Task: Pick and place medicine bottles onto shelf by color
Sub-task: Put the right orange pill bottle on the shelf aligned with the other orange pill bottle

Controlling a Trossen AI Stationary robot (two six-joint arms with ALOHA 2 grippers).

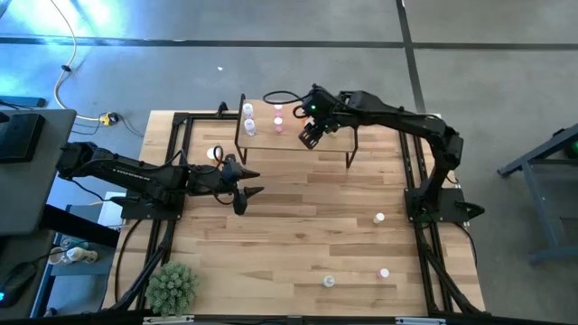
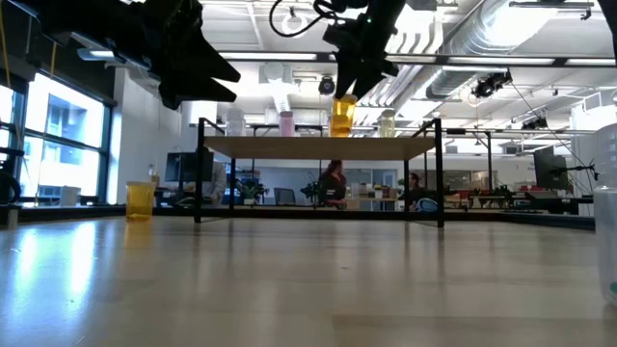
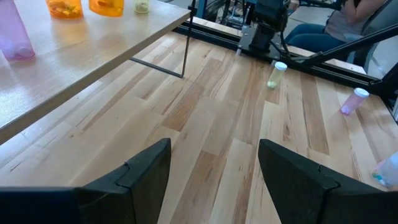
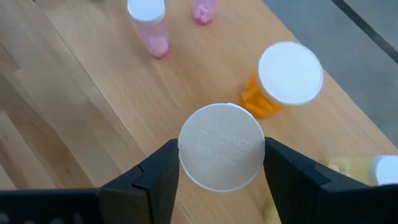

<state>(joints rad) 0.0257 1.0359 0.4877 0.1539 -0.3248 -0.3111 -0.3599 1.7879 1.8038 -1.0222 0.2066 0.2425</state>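
Right wrist view: right gripper is over the shelf, jaws clamped on either side of a white-capped bottle; faint embossed text on the cap, not legible. Low view shows that bottle is orange-bodied, base at about shelf-board level, whether it touches the board I can't tell. Just beside it on the shelf is a second orange bottle with a white cap, then two pink bottles further along the board, and a yellowish one at the frame edge. High view: whitish bottles at the shelf's left end, pink next to them, right gripper at mid-shelf. Left gripper hangs over the tabletop in front of the shelf's left end, jaws spread, nothing between them; left wrist view confirms bare wood between the fingers. Loose bottles on the tabletop: one near the right arm's base, two at the front edge and, one by the left rear. Green spiky plant ball at the front left corner. Tabletop is striped light butcher-block inside a black frame; floor is grey concrete. Low view shows an open office behind, with exposed ducting, ceiling lights, and seated people beyond the shelf.
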